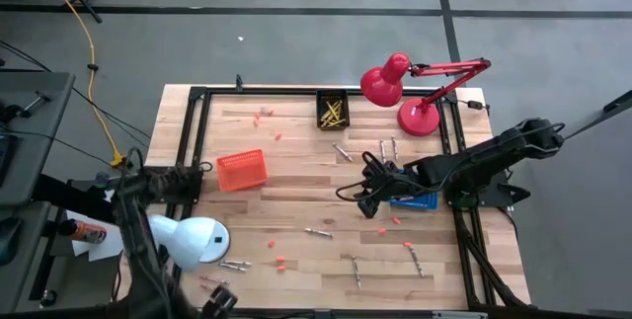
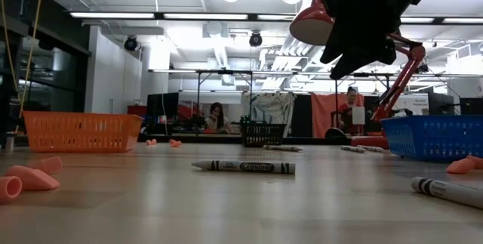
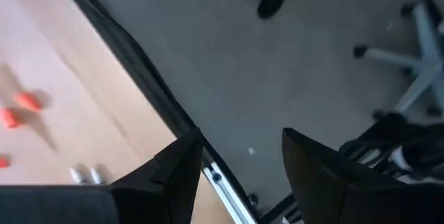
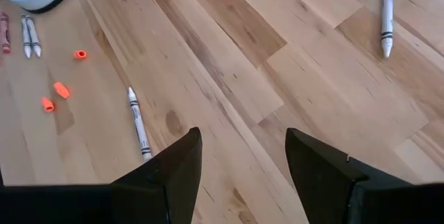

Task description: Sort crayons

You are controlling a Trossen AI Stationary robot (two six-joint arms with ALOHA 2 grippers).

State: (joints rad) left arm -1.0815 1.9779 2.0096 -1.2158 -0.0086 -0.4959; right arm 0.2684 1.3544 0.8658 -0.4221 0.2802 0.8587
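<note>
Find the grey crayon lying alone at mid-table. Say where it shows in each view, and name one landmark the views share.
High view: the crayon lies at mid-table, nearly crosswise.
Low view: centre foreground, lying side-on.
Left wrist view: not in it.
Right wrist view: on bare wood just ahead of the fingers.
Landmark: the orange chips lie off to one side of it in the high, low and right wrist views.

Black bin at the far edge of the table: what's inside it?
The black bin holds a pile of yellow crayons, seen from above. Whatever lies beneath that pile is covered. In the low view its mesh wall hides the contents.
</note>
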